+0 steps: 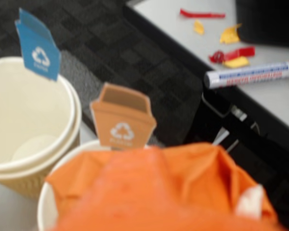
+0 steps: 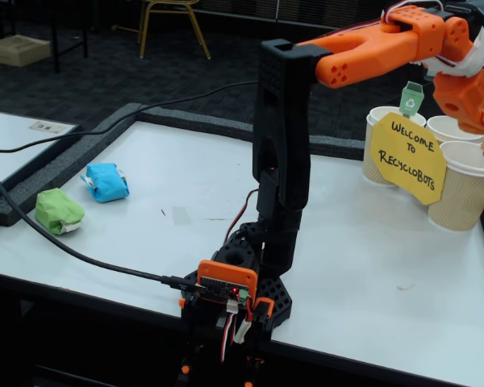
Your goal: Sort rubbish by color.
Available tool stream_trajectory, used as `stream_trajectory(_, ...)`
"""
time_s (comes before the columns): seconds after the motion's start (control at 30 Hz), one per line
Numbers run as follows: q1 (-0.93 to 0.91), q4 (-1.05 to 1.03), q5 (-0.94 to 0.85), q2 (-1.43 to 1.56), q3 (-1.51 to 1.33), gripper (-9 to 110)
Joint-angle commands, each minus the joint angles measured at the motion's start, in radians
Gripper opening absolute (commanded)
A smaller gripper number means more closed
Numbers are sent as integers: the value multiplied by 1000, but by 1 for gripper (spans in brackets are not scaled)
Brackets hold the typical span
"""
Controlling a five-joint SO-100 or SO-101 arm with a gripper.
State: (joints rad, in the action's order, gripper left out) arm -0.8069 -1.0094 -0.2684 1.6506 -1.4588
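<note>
The orange wad (image 1: pixel 164 187) fills the bottom of the wrist view, just above the rim of the paper cup (image 1: pixel 42 202) that carries the orange flag (image 1: pixel 121 122). In the fixed view my gripper (image 2: pixel 469 81) is stretched to the far right above the cups and appears shut on the orange wad (image 2: pixel 470 103). An orange finger shows in front of the wad in the wrist view. Left of the orange-flag cup stands the cup with the blue flag (image 1: pixel 37 48), which looks empty. The green wad (image 2: pixel 58 211) and the blue wad (image 2: pixel 106 181) lie on the table at the far left.
A yellow sign (image 2: pixel 407 157) leans on the cups, and a green-flagged cup (image 2: pixel 379 153) stands behind it. A black cable (image 2: pixel 81 258) runs to the arm's base (image 2: pixel 242 298). A marker (image 1: pixel 253 73) and paper scraps (image 1: pixel 231 53) lie on a neighbouring table.
</note>
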Motion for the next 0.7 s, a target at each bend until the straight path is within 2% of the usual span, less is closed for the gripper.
stream_trajectory(0.0, 5, -2, 6, 35, 118, 8)
stream_trajectory(0.67, 12, -20, 6, 35, 74, 16)
